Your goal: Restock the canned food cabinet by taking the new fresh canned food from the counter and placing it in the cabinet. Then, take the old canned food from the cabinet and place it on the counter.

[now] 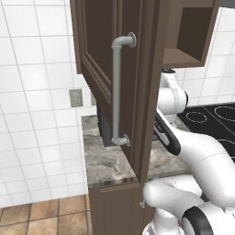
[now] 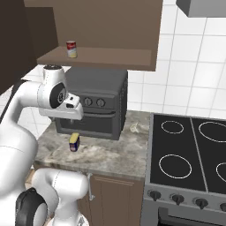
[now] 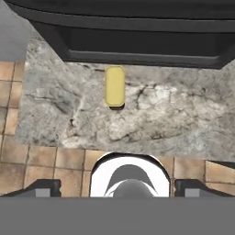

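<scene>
Two cans are in play. On the left of the right base view a red-and-white can (image 2: 71, 49) stands upright on the open shelf of the cabinet (image 2: 97, 57), near its left end. Below it, a yellow-topped can with a blue side (image 2: 74, 142) sits on the counter (image 2: 110, 154), just in front of the dark toaster oven (image 2: 95, 103) and toward its left corner. In the hand view that same can (image 3: 114, 86) shows from above as a yellow rounded oblong on the mottled stone, close under the oven's dark front edge (image 3: 137, 50).

The cabinet door (image 1: 98, 55) is swung open in the left base view, its grey pipe handle (image 1: 117, 89) running vertically down the panel.

The gripper (image 3: 117, 187) hangs above the counter's front edge, well apart from the yellow-topped can and holding nothing; its two dark fingertips (image 3: 43, 187) sit far apart at the bottom corners of the hand view, so the jaws look spread wide, though little of them shows.

Further right, a small pale object (image 2: 137, 128) lies on the counter beside the oven; what it is I cannot tell. The black stovetop (image 2: 190, 150) follows.
</scene>
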